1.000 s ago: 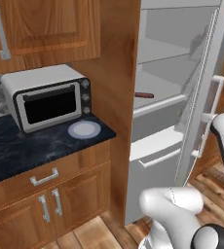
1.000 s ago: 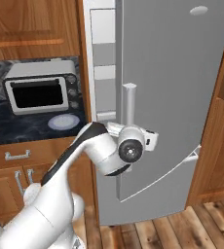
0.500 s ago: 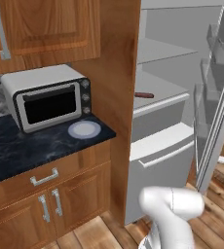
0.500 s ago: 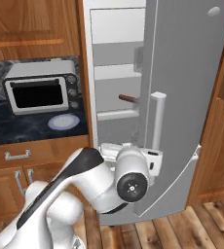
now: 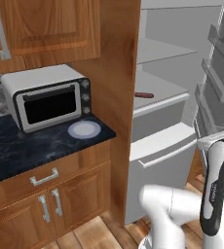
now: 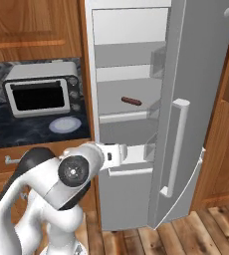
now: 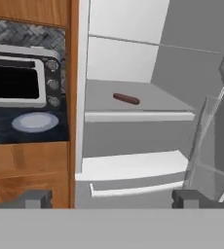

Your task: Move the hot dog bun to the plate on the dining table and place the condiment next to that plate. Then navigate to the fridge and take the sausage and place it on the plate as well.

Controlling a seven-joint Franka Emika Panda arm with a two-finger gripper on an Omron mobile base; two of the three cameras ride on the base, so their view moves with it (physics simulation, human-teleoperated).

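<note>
Stage: you face the fridge with its door swung wide; by my reading the sausage pick is the step in hand, not yet begun.
Jaws: the gripper has its jaws spread well apart and empty; the two dark tips sit at the bottom of the hand view, aimed into the fridge interior.
Sausage: the sausage lies on its side on the middle fridge shelf, near the shelf's front edge and slightly right of centre in the hand view. Nothing else shares that shelf.
Risk, reach: the wooden cabinet side stands just beside the fridge opening on the left. Swing in too far left and your wrist may clip it.
Risk, door: the open door's clear bins jut inward on the right. A wide elbow could catch them.
Risk, grasp: the sausage is a smooth, rounded, dark red-brown cylinder. Close off-centre and it may roll or squirt along the slick white shelf; come in too low and a tip may strike the shelf lip.
Surfaces: fridge is matte light grey outside, white inside; the shelves are flat and glossy.
Bench: black marbled bench holds a silver toaster oven and a pale blue-grey plate near its right front corner. That plate is not your target.
</note>
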